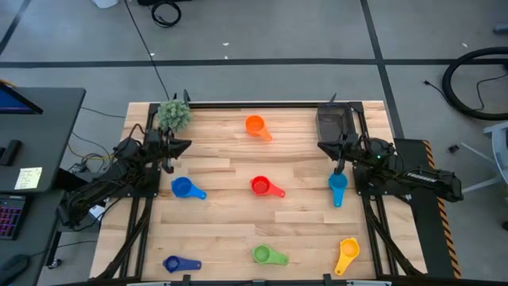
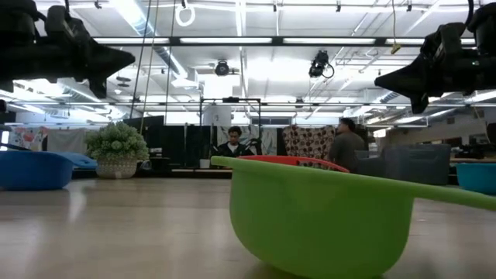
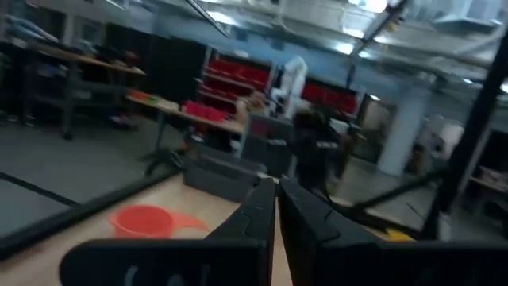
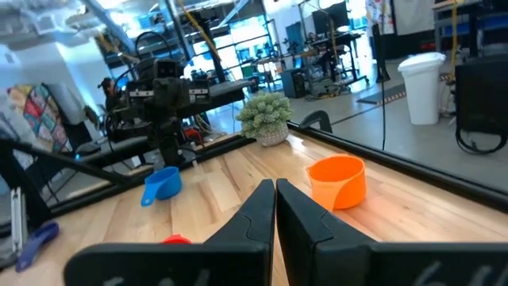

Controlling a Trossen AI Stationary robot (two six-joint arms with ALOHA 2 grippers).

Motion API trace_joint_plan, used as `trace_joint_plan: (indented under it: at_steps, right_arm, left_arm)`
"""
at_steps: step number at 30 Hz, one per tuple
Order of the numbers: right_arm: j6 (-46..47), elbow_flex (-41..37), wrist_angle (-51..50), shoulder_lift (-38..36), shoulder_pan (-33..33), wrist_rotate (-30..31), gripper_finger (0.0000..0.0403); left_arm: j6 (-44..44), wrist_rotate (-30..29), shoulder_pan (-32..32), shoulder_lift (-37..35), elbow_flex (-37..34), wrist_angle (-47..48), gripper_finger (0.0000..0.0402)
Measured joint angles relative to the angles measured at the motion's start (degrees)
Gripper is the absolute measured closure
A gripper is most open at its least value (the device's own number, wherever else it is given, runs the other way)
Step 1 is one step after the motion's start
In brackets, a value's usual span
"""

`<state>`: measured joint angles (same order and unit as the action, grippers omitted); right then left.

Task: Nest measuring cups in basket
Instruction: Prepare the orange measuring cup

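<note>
Seven measuring cups lie apart on the wooden table, bowls resting on it: orange point(image 1: 254, 125) at the far middle, red point(image 1: 266, 187) at the centre, blue point(image 1: 186, 189), light blue point(image 1: 337, 188), dark blue point(image 1: 181, 264), green point(image 1: 268, 255) and yellow point(image 1: 347, 254) near the front. The dark grey basket point(image 1: 335, 121) stands at the far right. My left gripper point(image 1: 187, 144) hovers shut at the far left, above the table and pointing toward the middle. My right gripper point(image 1: 323, 146) hovers shut just in front of the basket. In the right wrist view its shut fingers point(image 4: 275, 185) point past the orange cup point(image 4: 337, 181).
A fuzzy green plant ball point(image 1: 173, 115) sits in the far left corner, close to my left arm. A black frame point(image 1: 262, 103) runs along the table's far edge. Bare wood lies between the scattered cups. People stand in the room beyond the table.
</note>
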<state>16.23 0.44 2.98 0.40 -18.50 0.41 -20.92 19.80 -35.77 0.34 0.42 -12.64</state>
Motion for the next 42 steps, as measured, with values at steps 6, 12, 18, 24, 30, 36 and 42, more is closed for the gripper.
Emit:
trace_joint_plan:
  at_steps: [6, 12, 18, 24, 30, 36, 42]
  right_arm:
    - [-0.1, 2.1, 0.7, 0.0, 0.0, 0.6, 0.0384]
    - [-7.8, 9.4, -0.1, 1.0, 0.0, 4.6, 0.0384]
    - [-14.2, 19.6, -6.4, 7.1, 0.0, 9.3, 0.0384]
    - [-17.9, 32.3, -18.2, 19.9, 0.0, 11.8, 0.0384]
    - [-19.4, 44.3, -24.3, 33.0, 0.0, 12.0, 0.0391]
    - [-19.4, 54.2, -34.1, 43.8, -0.1, 12.0, 0.0397]
    - [-19.7, 58.5, -39.7, 51.5, -0.1, 12.0, 0.0398]
  left_arm:
    - [-0.9, -0.5, 0.0, 0.0, 3.9, 2.8, 0.0377]
    - [-0.5, -0.5, 0.0, 0.0, 13.1, 13.4, 0.0377]
    - [2.7, -0.5, 0.0, 4.3, 24.1, 22.8, 0.0377]
    - [3.6, -0.4, 0.0, 14.3, 34.0, 25.6, 0.0377]
    - [3.6, 5.5, 0.0, 26.5, 42.9, 31.9, 0.0377]
    - [4.9, 7.5, 0.0, 36.2, 50.9, 41.0, 0.0377]
    - [3.8, 7.5, 0.0, 41.6, 56.6, 51.2, 0.0377]
